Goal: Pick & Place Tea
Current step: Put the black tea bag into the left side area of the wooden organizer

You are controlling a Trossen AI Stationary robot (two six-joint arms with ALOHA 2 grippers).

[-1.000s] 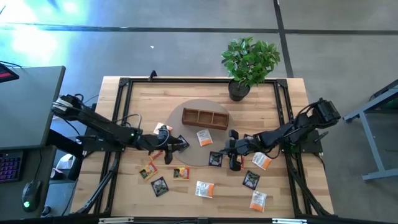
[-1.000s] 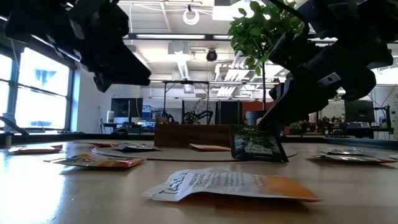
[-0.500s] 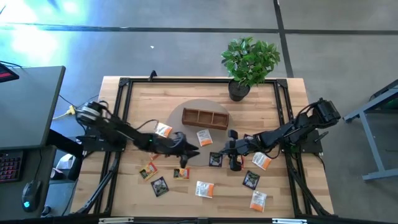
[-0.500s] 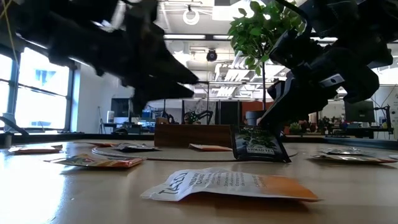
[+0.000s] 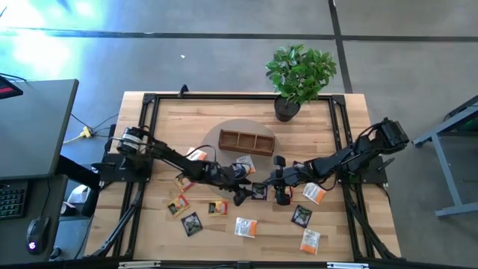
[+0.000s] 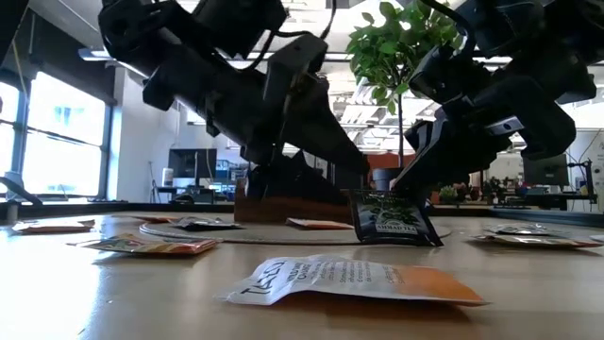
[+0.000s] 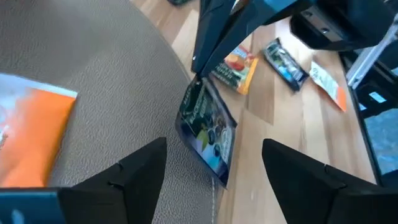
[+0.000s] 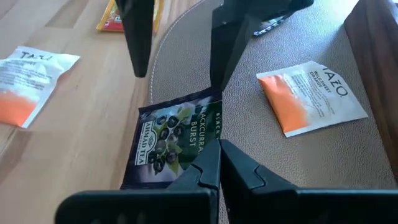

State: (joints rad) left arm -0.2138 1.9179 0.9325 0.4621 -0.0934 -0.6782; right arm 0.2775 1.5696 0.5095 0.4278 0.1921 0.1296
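Observation:
A black tea sachet stands tilted at the rim of the round brown mat, its lower edge on the mat. My right gripper is shut on it from the table's right. From the left, my left gripper has come close. It is open, its two fingers on either side of the sachet and short of it. Several more tea sachets, orange-and-white, yellow and black, lie flat on the mat and the wood around it. My right gripper pinches the black sachet's raised upper edge between its two shut fingers. The fingers slant down from the table's right. The sachet hangs tilted below them, its lower edge resting on the mat.
The brown wooden three-compartment tray stands at the mat's far side, and a potted plant at the table's far edge. An orange-and-white sachet lies on the mat just beyond the held one. More sachets lie toward the near edge.
My left gripper has swept toward the table's right and down, from near the mat's left rim to just beside the black sachet, and its fingers now stand wider apart. My right gripper and the sachet have kept their place.

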